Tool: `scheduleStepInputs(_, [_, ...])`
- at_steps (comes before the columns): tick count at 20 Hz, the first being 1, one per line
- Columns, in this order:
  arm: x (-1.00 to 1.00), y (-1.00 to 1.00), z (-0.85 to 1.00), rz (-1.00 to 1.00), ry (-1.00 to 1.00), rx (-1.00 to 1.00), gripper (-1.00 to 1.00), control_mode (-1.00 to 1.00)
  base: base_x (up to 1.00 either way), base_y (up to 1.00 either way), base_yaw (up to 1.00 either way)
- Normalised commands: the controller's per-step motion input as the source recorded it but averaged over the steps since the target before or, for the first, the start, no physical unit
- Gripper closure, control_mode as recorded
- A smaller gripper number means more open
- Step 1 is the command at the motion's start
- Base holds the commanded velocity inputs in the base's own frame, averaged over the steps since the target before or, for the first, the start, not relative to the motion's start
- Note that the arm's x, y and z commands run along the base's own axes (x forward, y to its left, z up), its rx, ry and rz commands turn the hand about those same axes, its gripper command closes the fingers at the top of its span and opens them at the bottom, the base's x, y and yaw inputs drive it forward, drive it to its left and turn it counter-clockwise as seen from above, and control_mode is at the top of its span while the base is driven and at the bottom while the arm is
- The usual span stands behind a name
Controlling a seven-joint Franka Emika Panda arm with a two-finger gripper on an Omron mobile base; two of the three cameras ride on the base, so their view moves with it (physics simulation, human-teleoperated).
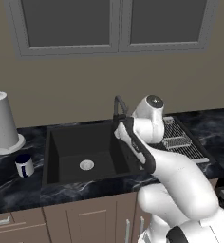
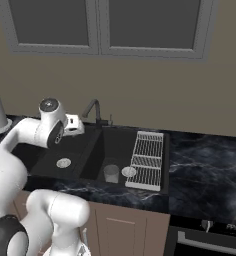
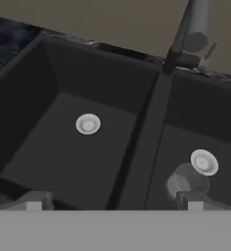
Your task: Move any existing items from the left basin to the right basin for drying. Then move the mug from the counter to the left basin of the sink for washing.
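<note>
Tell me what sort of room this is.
A simulated home kitchen: a black double sink with a curved faucet, set in a marble-look counter over wooden cabinets.

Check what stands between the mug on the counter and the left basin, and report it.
Nothing visible stands in the way. The mug sits on the counter beside the left basin, which holds just its drain. The grey cup already stands in the right basin.

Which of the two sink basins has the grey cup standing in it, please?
The right basin, the narrower one beside the dish rack: the grey cup stands upright by its drain. The wider left basin shows just its drain.
</note>
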Motion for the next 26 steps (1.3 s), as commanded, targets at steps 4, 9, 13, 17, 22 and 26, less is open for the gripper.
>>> scheduleStepInputs(4, [-0.23,0.62,0.44,0.01,0.42,0.15,-1.00,-1.00,0.00,0.00,0.00])
scheduleStepInputs(9, [-0.23,0.99,0.04,0.06,0.09,0.00,-1.00,-1.00,0.00,0.00,0.00])
scheduleStepInputs(13, [-0.22,1.00,0.00,0.01,0.01,-0.03,-1.00,-1.00,0.00,0.00,0.00])
scheduleStepInputs(17, [-0.05,0.94,0.00,0.00,0.03,0.00,-1.00,-1.00,0.00,0.00,0.00])
scheduleStepInputs(22, [0.00,0.68,0.00,0.01,0.01,0.00,-1.00,-1.00,0.00,0.00,0.00])
scheduleStepInputs(26, [0.00,0.63,0.00,0.02,0.11,0.00,-1.00,-1.00,0.00,0.00,0.00])
